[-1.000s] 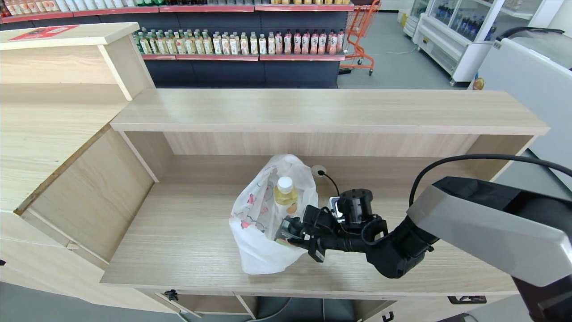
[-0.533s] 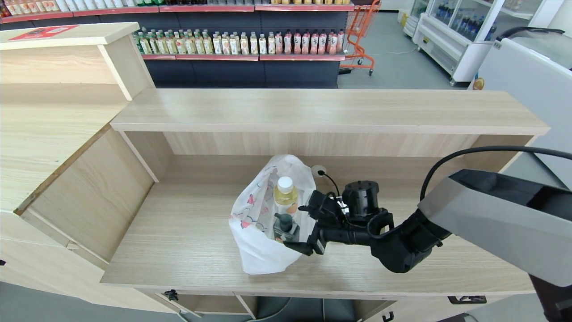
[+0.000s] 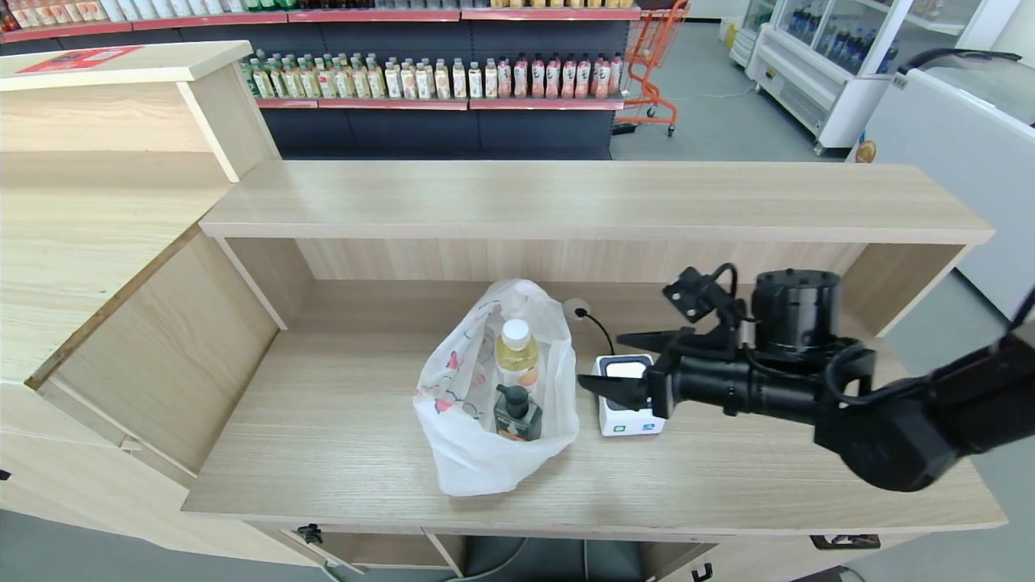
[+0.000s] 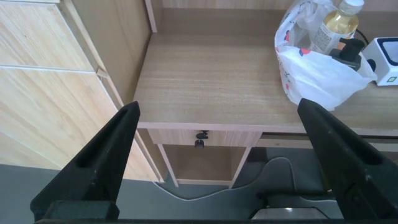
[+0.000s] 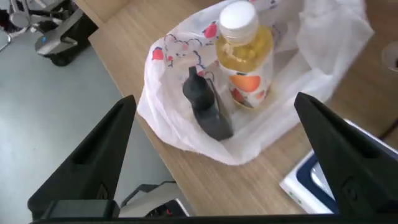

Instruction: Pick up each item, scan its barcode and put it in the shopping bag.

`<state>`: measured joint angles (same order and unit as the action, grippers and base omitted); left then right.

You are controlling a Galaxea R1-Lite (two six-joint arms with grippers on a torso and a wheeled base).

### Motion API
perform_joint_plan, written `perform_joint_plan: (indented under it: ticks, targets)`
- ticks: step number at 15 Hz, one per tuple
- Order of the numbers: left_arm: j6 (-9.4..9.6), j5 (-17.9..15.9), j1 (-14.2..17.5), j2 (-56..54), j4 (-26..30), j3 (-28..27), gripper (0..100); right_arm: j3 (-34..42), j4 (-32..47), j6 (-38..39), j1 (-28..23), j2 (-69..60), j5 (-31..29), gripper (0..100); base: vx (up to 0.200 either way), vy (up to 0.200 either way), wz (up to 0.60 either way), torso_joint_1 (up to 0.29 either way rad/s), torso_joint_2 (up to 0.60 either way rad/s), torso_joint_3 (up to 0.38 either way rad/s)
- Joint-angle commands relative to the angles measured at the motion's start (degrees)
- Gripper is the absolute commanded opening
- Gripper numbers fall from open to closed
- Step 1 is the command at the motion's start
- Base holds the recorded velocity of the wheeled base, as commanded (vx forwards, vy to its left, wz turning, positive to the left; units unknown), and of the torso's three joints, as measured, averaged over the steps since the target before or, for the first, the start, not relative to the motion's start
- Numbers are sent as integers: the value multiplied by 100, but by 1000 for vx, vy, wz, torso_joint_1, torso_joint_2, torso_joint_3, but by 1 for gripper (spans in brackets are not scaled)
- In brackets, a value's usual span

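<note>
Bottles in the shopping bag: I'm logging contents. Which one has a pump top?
The short dark bottle, nearer the counter's front edge. The taller yellow drink bottle behind it has a plain white cap.

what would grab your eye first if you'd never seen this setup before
A white plastic shopping bag with red print stands open in the middle of the pale wooden counter, holding a yellow drink bottle with a white cap and a dark grey pump bottle. Just to its right, the black right claw hangs open and empty over a small white box scanner.
</note>
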<state>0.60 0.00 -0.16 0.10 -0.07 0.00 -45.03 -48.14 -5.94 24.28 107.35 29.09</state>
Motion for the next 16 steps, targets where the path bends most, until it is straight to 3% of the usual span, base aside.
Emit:
perform_joint_plan:
  ticks: [1,4,7,8,9,12,14,16]
  targets:
    - [2,0,-2,-1,-1,0,100,1075,138,84,-829,-1920,-131,100,0,0,0,0,0,0]
    - [2,0,-2,-1,-1,0,100,2789,217,119,-1673,-3959,-1116,100,0,0,0,0,0,0]
    - [2,0,-2,-1,-1,0,100,4283,1404,172,-2455,-6648,-1265,100,0,0,0,0,0,0]
    - [2,0,-2,-1,-1,0,100,4503,1817,172,-2464,-7325,-1300,100,0,0,0,0,0,0]
    - [2,0,-2,-1,-1,0,100,4503,2713,172,-2569,-8529,-1625,100,0,0,0,0,0,0]
    - [2,0,-2,-1,-1,0,100,4503,4463,242,-2780,-10234,-1889,100,0,0,0,0,0,0]
    - [2,0,-2,-1,-1,0,100,4503,4577,295,-2420,-10735,-2197,100,0,0,0,0,0,0]
    - [2,0,-2,-1,-1,0,100,4503,4709,145,-2420,-10726,-2671,100,0,0,0,0,0,0]
